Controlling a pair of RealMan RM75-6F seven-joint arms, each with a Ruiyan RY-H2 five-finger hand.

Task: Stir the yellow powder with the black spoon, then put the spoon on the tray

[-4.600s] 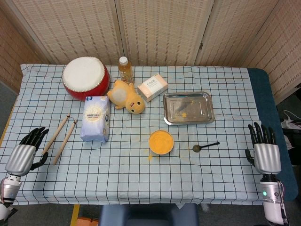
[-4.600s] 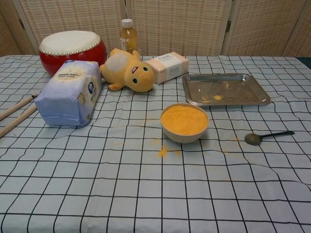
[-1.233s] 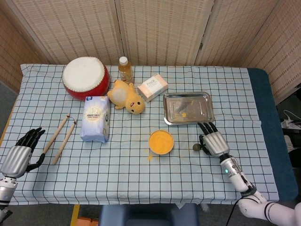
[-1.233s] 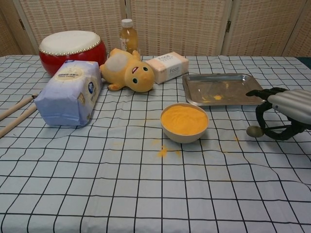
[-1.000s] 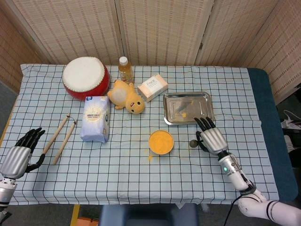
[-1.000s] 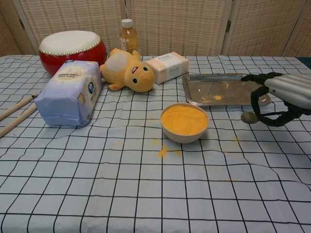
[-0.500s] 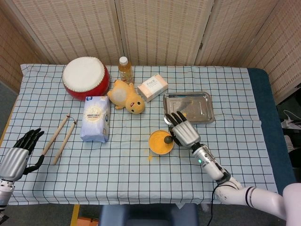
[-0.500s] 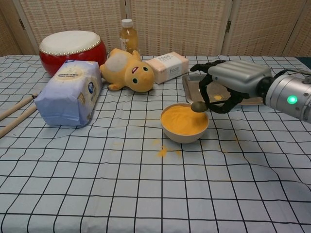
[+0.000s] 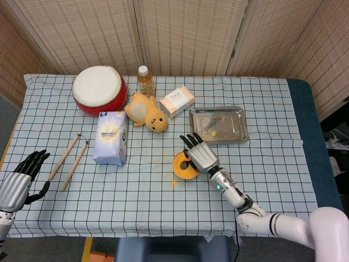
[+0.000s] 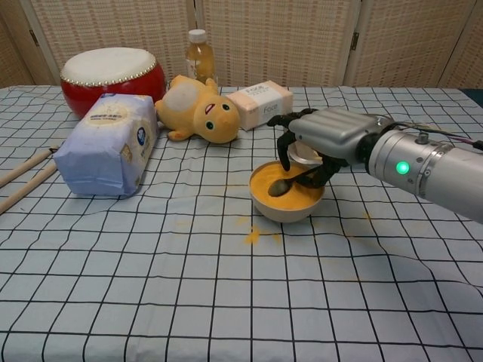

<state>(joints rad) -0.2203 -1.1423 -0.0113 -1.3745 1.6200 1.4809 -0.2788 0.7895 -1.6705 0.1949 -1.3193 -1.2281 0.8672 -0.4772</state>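
My right hand [image 10: 321, 143], gripping the spoon [image 10: 290, 181], has moved left, its tip now in the powder [image 10: 283, 194]; left hand [image 9: 19, 179] stays open.

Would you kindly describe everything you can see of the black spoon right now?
The black spoon is small, with a thin dark handle and a rounded, dull greyish bowl dusted with yellow. The right hand holds it by the handle, which slants up into the fingers and is mostly hidden there. Its bowl end dips into the yellow powder inside the bowl, towards the left side in the chest view. In the head view the hand covers most of it.
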